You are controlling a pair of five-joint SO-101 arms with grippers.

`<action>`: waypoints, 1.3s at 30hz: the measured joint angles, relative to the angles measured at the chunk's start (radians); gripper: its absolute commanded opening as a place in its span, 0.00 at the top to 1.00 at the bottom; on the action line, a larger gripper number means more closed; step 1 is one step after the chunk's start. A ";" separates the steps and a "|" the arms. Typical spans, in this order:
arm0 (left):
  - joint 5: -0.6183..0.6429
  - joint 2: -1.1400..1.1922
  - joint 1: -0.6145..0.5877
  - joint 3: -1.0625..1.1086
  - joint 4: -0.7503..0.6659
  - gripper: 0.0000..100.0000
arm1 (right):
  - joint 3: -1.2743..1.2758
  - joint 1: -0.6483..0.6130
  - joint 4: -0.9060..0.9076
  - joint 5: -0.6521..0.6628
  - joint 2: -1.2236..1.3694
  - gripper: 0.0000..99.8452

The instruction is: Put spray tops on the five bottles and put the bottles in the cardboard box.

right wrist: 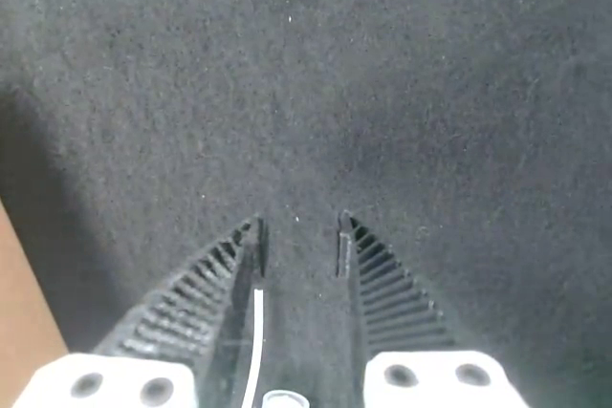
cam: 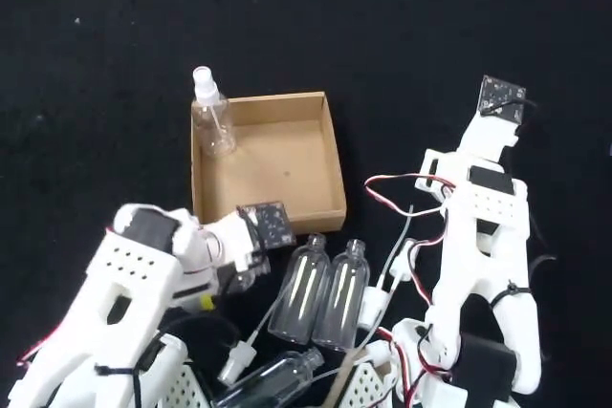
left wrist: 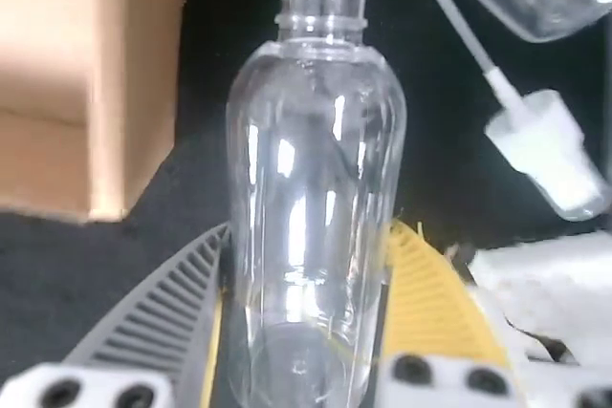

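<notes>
At the bottom of the left wrist view, the left gripper (left wrist: 308, 236) has its jaws clenched on an uncapped bottle (left wrist: 316, 160). The bottle's long axis runs straight up the frame, open neck farthest. A loose spray top (left wrist: 550, 155) lies near at right and the cardboard box (left wrist: 86, 74) at upper left. Whether the right gripper (right wrist: 299, 226), over bare bench (right wrist: 402, 64), grips anything cannot be told.

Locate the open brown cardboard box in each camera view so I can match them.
High view: the brown cardboard box sits mid-table, a spray-topped clear bottle standing at its far corner.
Left wrist view: its outer wall stands beside the uncapped clear plastic bottle held in the left gripper's fingers.
Right wrist view: a brown strip beside the right gripper may be it; cannot tell.
Shared landmark: the black table cover.
</notes>
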 measured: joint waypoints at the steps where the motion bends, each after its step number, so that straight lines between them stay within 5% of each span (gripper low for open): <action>1: 0.000 0.000 0.000 -0.044 0.043 0.86 | 0.000 0.000 0.000 0.000 0.000 0.90; 10: 0.032 0.002 -0.138 -0.315 0.187 0.86 | 0.000 0.000 0.000 0.000 0.000 0.90; 21: 0.505 0.002 -0.483 -0.520 0.149 0.86 | 0.000 0.000 0.000 0.000 0.000 0.90; 29: 0.842 -0.008 -0.775 -0.479 -0.051 0.86 | 0.000 0.000 0.000 0.000 0.000 0.90; 39: 0.918 -0.310 -0.876 0.064 -0.562 0.86 | 0.011 0.000 -0.005 0.000 0.000 0.90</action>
